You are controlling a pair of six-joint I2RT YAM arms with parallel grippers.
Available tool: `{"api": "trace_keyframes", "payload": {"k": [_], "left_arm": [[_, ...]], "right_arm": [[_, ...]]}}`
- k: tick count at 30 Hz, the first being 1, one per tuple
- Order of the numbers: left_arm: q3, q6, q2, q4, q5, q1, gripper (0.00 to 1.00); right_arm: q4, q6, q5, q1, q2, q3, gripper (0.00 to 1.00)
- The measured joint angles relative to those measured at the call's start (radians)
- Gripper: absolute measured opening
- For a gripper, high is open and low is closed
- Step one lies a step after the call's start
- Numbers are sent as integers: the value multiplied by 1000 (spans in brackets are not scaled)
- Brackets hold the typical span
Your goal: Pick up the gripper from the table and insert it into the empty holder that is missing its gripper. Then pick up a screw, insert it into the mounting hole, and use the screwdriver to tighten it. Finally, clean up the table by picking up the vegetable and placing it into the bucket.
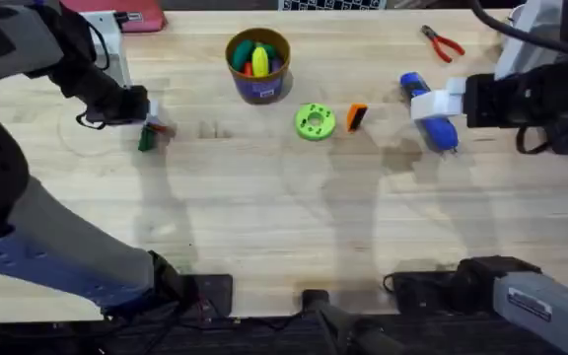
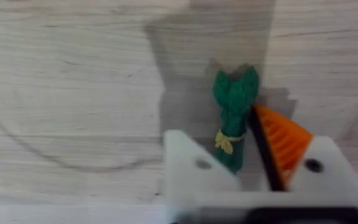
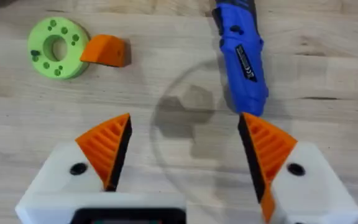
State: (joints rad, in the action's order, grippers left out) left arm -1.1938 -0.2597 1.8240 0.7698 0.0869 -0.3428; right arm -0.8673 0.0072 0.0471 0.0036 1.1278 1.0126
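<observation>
The orange wedge gripper (image 1: 356,117) (image 3: 106,50) lies on the table beside a green ring (image 1: 315,120) (image 3: 56,47). My left gripper (image 1: 146,116) (image 2: 222,134) has one bare white holder (image 2: 194,171) with a dark mounting hole (image 2: 202,165); its other finger carries an orange pad (image 2: 284,140). The two stand close on either side of the green vegetable (image 1: 147,136) (image 2: 234,115) and appear shut on it. My right gripper (image 1: 442,102) (image 3: 185,124) is open beside the blue screwdriver (image 1: 434,118) (image 3: 241,56). The bucket (image 1: 258,89) stands at the back middle.
Colourful toys fill the bucket. Red-handled pliers (image 1: 443,42) lie at the back right. A pink object (image 1: 131,17) sits at the back left. The table's middle and front are bare wood.
</observation>
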Motion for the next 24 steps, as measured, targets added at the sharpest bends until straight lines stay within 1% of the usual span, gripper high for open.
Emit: {"api": "trace_keyframes", "payload": {"k": [2,3,4,16,21,24], "left_arm": [[0,-3,0,0,7,0,167],[-1,-2,0,0,8,0,76],[-1,-3,0,0,10,1,19],[-3,-2,0,2,10,2,12],[-50,5,0,76,10,2,12],[-78,9,-28,92,10,3,12]], "right_arm": [[0,0,0,0,0,0,993],[0,0,0,0,0,0,993],[0,0,0,0,0,0,993],[0,0,0,0,0,0,994],[0,0,0,0,0,0,994],[0,0,0,0,0,0,994]]}}
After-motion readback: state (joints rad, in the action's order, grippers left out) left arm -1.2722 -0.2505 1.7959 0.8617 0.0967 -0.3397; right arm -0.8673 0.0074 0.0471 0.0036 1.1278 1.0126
